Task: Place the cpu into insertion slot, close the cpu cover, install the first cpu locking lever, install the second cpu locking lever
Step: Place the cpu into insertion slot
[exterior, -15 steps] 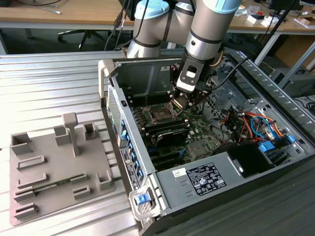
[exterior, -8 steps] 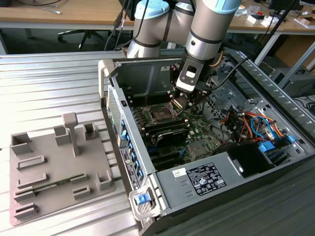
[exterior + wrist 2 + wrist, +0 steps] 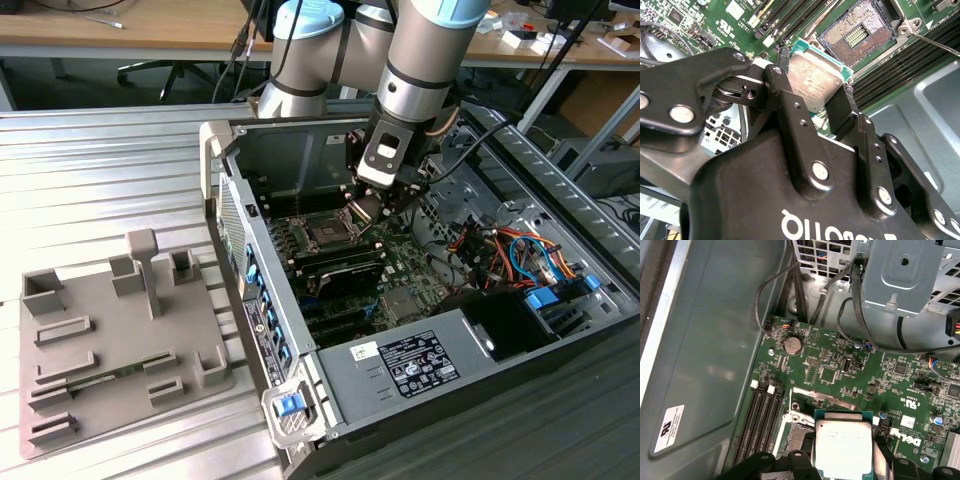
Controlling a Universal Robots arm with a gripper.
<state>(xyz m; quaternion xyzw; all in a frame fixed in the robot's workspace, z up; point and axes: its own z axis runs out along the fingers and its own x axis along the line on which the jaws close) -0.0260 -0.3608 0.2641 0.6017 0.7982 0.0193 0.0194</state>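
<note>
The gripper [image 3: 807,89] pinches the cpu [image 3: 817,80] between its fingers: a flat square chip with a scuffed grey metal top and a green rim. It hangs close by the open socket [image 3: 860,32], toward the exterior view's right of it, inside the computer case [image 3: 250,225].

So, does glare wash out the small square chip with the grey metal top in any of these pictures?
Yes: in the first wrist view the grey-topped square cpu glares almost white; in the second wrist view, held by the black gripper, it looks dull grey.
</note>
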